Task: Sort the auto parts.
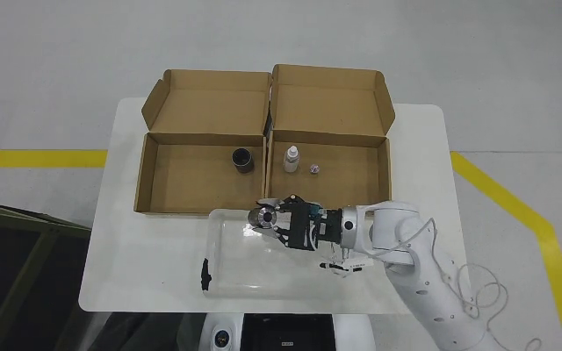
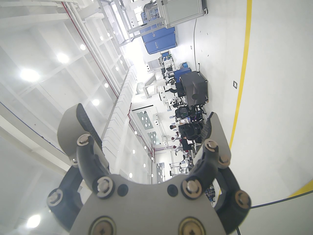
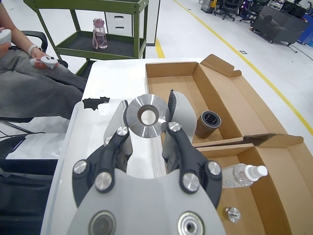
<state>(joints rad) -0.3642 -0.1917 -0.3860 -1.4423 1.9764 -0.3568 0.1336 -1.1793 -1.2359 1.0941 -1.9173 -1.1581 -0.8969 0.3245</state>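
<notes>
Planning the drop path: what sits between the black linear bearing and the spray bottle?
Top view: only the adjoining box walls separate them; nothing else lies between.

On table (image 1: 114, 254): sleeve (image 1: 241, 160) in left box (image 1: 184, 182), bottle (image 1: 291, 159) and knob (image 1: 314, 167) in right box (image 1: 353, 175) (just beside), tray (image 1: 255, 268) in front, ring (image 1: 265, 217) above it.

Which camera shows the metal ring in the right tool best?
Right wrist view: the metal ring faces the lens, clamped in the right tool. Top view shows it tiny from above; left wrist view faces the hall instead.
</notes>
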